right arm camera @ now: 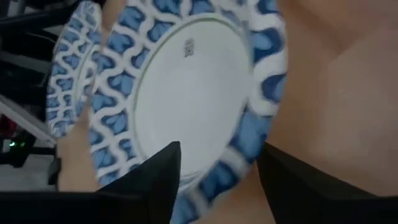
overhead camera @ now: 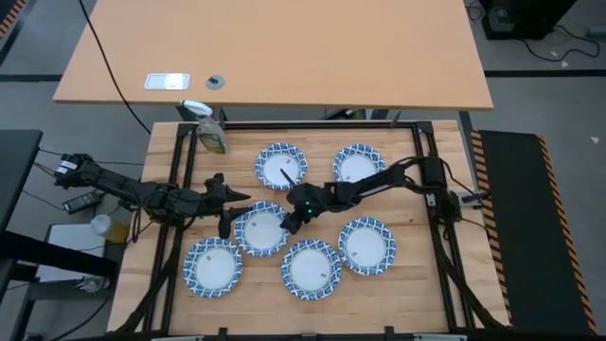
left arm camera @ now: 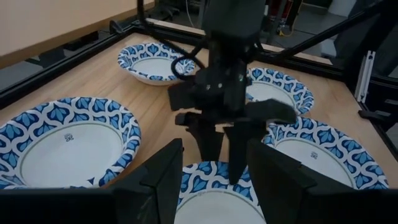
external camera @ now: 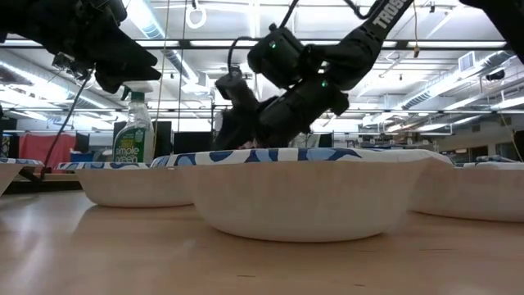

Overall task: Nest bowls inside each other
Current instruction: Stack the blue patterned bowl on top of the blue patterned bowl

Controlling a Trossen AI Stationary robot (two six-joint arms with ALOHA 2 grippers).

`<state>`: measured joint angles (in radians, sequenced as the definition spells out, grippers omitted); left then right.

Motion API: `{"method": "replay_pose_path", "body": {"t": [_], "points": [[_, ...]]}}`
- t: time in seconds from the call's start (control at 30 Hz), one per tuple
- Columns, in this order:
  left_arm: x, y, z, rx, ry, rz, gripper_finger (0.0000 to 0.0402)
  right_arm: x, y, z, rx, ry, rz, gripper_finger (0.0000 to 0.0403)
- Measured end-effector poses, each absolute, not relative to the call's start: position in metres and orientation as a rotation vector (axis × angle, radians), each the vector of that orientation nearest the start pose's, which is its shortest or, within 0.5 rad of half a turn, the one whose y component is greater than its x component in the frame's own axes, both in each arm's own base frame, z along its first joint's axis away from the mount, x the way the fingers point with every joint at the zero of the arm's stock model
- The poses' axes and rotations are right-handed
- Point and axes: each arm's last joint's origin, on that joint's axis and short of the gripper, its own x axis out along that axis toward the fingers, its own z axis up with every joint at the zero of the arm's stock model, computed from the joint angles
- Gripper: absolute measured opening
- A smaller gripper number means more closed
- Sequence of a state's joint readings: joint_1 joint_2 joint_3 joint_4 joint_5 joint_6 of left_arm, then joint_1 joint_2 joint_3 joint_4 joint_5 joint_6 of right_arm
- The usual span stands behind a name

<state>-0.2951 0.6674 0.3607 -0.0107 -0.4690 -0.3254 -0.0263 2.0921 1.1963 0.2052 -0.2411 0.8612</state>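
The right gripper [overhead camera: 287,224] hangs over the rim of the centre bowl [overhead camera: 260,229], jaws partly open astride that rim and not yet gripping. The left gripper [overhead camera: 227,202] waits partly open just beside the same bowl, toward the table's left edge. For a good pinch, the lower finger should slide under the rim before closing, or the bowl may skid. All 6 bowls lie single and unstacked: white centres, blue-and-white scalloped rims.
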Motion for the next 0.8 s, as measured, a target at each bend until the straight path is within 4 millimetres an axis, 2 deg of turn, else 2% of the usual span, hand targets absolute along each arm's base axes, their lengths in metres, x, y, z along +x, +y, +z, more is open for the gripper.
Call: {"method": "replay_pose_path", "body": {"t": [0.13, 0.3, 0.57, 0.8], "points": [[0.150, -0.032, 0.221, -0.204, 0.263, 0.218, 0.0181, 0.427, -0.005, 0.112, 0.902, 0.747, -0.109, 0.0192], [0.150, -0.032, 0.221, -0.204, 0.263, 0.217, 0.0181, 0.429, -0.005, 0.114, 0.840, 0.732, -0.066, 0.0161], [0.150, -0.032, 0.222, -0.172, 0.257, 0.211, 0.0181, 0.430, -0.010, 0.117, 0.886, 0.733, 0.018, 0.0121], [0.151, -0.038, 0.262, -0.077, 0.155, 0.150, 0.0181, 0.437, -0.019, 0.130, 0.920, 0.611, 0.132, 0.0110]]}}
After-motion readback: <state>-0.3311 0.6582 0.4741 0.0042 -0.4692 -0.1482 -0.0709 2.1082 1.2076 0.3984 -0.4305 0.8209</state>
